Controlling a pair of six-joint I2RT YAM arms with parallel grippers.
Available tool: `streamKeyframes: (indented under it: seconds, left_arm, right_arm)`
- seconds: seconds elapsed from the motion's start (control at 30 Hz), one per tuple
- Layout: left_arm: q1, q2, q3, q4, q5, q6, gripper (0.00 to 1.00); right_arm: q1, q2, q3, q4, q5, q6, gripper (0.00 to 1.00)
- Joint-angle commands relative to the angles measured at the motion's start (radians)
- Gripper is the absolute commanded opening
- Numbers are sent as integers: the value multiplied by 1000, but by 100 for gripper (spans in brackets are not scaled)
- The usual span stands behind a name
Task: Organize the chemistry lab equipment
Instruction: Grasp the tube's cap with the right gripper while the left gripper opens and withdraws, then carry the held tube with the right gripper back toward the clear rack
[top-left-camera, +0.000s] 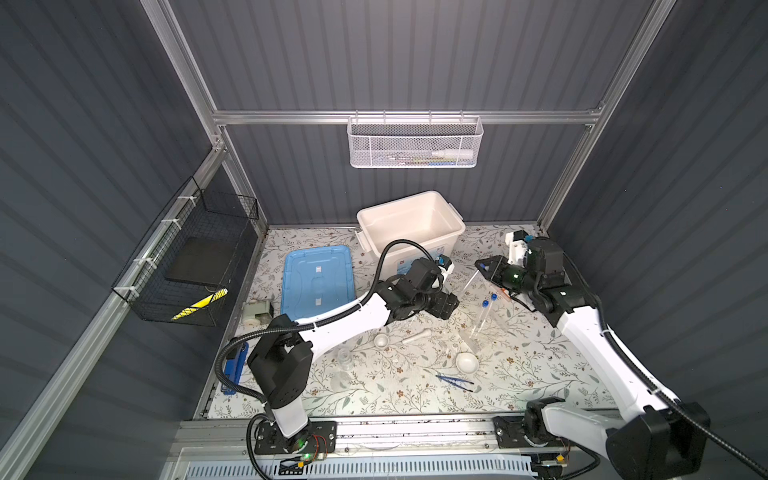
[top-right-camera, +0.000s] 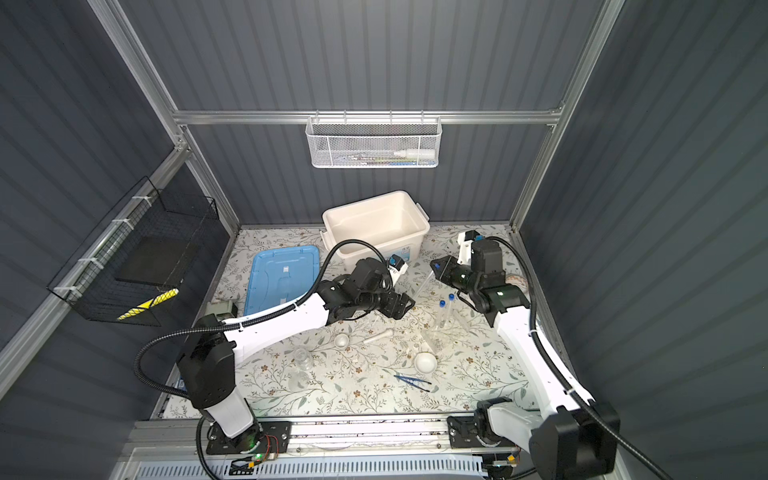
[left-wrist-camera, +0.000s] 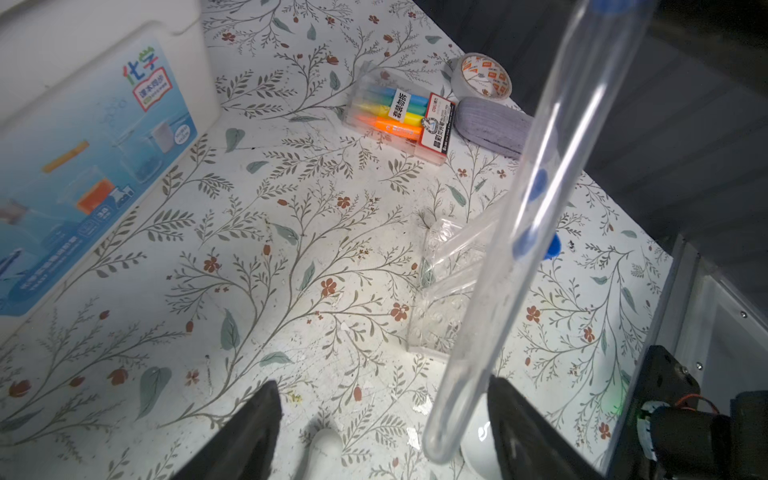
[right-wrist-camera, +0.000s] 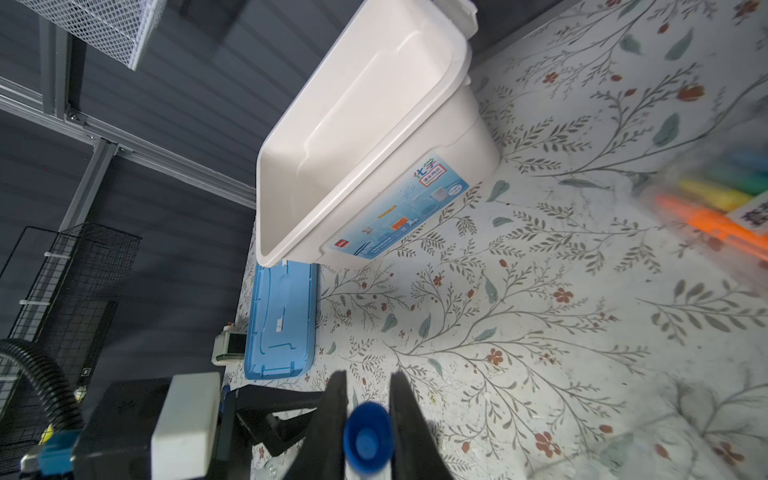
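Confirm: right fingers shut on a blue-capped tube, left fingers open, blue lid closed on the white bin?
Wrong on the lid. The blue lid lies flat on the table beside the white bin, which stands open; both top views show it. The rest holds: right fingers shut on the blue-capped tube, left fingers open.

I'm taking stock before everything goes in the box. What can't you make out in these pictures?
White mesh basket: contents too small and screened by mesh in both top views.
Stapler: partly hidden by the left arm in both top views.
Marker pack: blurred and cut by the edge, right wrist view.
Held tube: right wrist view shows only its cap in the right gripper; the edge cuts the body.
Small glassware: transparent, shape unclear.
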Motion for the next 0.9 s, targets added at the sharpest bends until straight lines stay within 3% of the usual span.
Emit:
streamKeyframes:
  seconds: [0.0,0.23,0.73,0.87]
  left_arm:
    - [32,-55,-41,32,-21,-58,88]
    - [87,-59,-59,-5,-19,-111,98]
    - [119,-38,-75,-51,-19,-158,99]
    - [119,-40,-79,-63,-39,-160,99]
  right_arm:
    - [29,-66,-22,-7,126,-39,12]
    - [168,-185,-66,5,383,-120,13]
    - [602,-338,-247,159,952,-405,12]
    - [677,-359,-308,230,1044,-464,12]
